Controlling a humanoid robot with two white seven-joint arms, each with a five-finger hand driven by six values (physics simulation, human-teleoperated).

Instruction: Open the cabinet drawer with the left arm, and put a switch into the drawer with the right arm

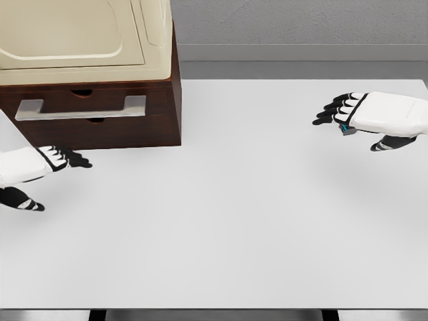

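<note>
The drawer handle, long axis 3-to-9, lies at 1 o'clock from my open left hand; my right hand does not grip the switch.

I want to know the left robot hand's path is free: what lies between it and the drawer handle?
Nothing. In the head view, only a strip of the cabinet's brown front and a sliver of white table separate the left robot hand from the drawer handle.

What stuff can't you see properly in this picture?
- Switch: head view, only a small grey-and-teal bit peeks from under the right hand; the hand hides the rest.
- Cabinet: its top and left side are cut off by the picture's edges.
- Drawer inside: hidden, it is closed.
- Left hand: arm cut off at left edge.
</note>
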